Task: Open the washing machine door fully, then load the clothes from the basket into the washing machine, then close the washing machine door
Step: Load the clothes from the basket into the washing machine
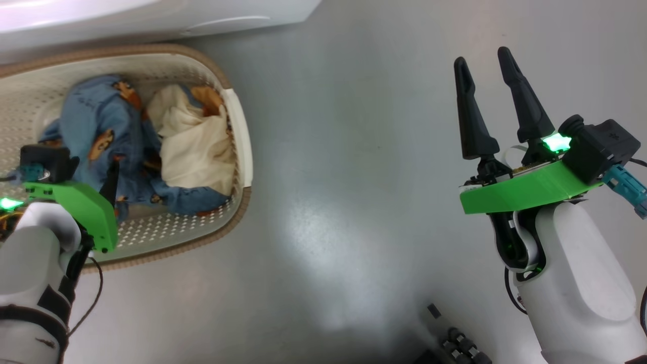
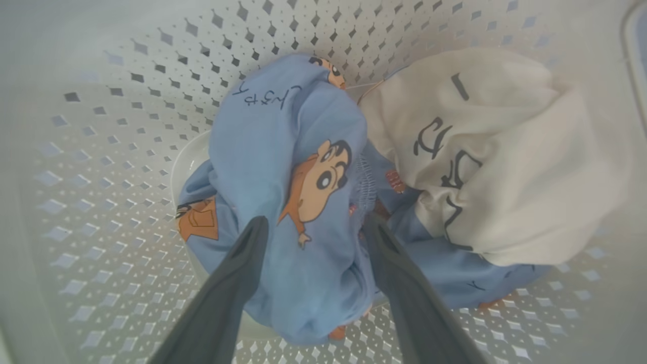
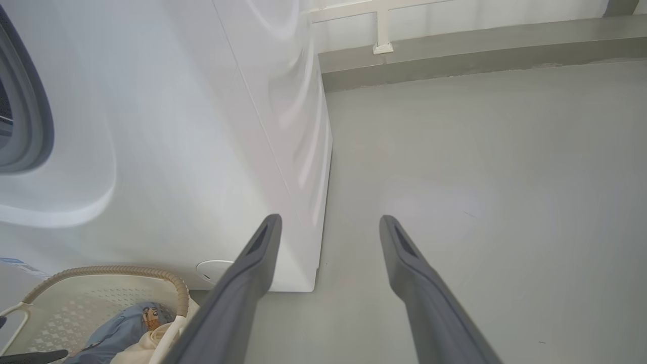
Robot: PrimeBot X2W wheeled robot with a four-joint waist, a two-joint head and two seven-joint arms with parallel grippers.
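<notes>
The cream basket [image 1: 242,146] stands on the floor in front of the white washing machine [image 3: 177,126]. In it lie the clothes: a blue piece with cartoon prints [image 2: 283,151] and a cream piece with dark marks [image 2: 505,151]. My left gripper [image 2: 314,222] reaches down into the basket, open, its fingers straddling a fold of the blue cloth. My right gripper [image 1: 481,55] hovers open over bare floor to the right, nothing between its fingers. A grey gasket [image 3: 30,126] shows at the machine's opening. The washing machine door is out of view.
Grey floor [image 1: 354,177] stretches right of the basket and machine. A wall base with a white rail [image 3: 382,48] runs behind. A small round cover [image 3: 215,269] sits low on the machine's front. Dark parts of my base [image 1: 457,344] show at the bottom.
</notes>
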